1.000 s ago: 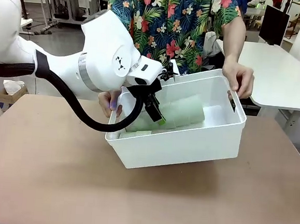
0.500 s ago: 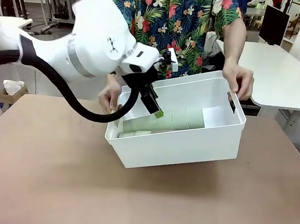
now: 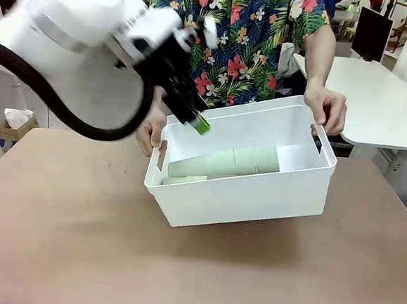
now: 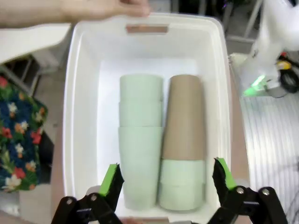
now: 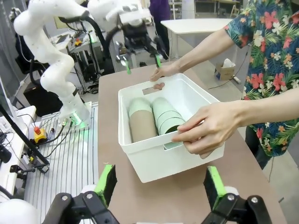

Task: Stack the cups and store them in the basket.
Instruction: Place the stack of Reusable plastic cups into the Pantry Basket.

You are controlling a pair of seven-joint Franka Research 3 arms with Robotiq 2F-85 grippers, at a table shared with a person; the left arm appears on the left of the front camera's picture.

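In the front view the left arm (image 3: 77, 50) is motion-blurred; the basket's (image 3: 256, 195) near wall hides most of the cups (image 3: 224, 164), the tan-brown cup entirely.

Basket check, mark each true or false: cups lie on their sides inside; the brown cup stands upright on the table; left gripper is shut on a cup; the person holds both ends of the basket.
1. The cups lie on their sides in the basket: true.
2. The brown cup stands upright on the table: false, it lies in the basket, nested over green ones.
3. The left gripper is shut on a cup: false, it is open and empty above the basket.
4. The person's hands hold both ends: true.
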